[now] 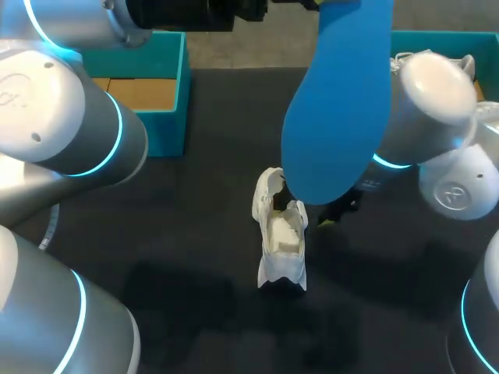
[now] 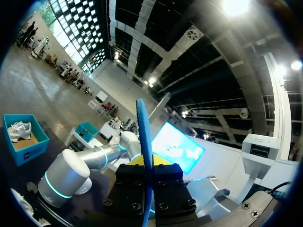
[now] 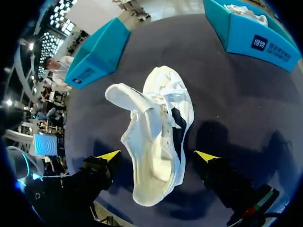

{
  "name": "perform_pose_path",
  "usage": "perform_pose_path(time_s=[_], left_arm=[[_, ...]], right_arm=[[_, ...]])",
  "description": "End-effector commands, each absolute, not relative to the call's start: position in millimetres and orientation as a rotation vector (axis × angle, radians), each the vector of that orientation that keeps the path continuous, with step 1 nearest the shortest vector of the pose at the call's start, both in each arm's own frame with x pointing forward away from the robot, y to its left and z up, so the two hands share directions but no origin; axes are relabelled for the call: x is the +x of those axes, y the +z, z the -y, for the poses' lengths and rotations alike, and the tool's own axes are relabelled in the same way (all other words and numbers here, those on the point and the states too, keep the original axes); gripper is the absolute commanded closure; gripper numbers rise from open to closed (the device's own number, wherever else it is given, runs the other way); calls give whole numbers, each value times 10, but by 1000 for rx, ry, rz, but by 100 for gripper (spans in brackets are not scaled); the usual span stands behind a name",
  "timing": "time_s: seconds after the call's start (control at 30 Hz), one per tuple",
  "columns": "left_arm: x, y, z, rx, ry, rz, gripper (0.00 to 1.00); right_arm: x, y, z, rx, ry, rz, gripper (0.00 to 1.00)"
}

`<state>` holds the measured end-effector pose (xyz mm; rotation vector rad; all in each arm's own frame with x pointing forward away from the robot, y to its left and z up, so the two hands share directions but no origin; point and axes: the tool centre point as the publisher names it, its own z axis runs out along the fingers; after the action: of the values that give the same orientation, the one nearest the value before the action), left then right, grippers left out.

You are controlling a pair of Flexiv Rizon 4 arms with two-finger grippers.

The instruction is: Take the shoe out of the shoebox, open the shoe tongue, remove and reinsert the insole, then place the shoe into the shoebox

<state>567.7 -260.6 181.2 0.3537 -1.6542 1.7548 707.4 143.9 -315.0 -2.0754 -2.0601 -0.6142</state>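
- Insole [image 1: 339,101]: smooth, matt blue foam.
- Shoe [image 3: 158,142]: white, soft, matt leather-like upper.
- Shoebox [image 1: 168,86]: matt teal cardboard.
- Table [image 1: 179,234]: dark matt cover.
- Left arm [image 1: 70,117]: smooth grey satin shell.

Left arm [image 1: 70,117] raised high, wrist turned upward. Left gripper [image 2: 147,166] clamped on blue insole [image 2: 144,137], which is held edge-on. Right arm [image 1: 425,101] angled down toward table. Right gripper [image 3: 158,156] low, fingers spread wide.
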Motion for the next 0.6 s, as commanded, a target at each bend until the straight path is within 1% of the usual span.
perform_pose_path(time_s=[0.03,0.4,0.6], left_arm=[[5670,1809,2603,357,1755,1656,100],[5670,1809,2603,357,1755,1656,100],[5670,1809,2603,357,1755,1656,100]], right_arm=[[6960,-2877,-1153,-1971,-749,2003,0],[7039,-2656,-934,-1667,-1005,1843,0],[7086,-2610,-930,-1636,-995,1828,0]])
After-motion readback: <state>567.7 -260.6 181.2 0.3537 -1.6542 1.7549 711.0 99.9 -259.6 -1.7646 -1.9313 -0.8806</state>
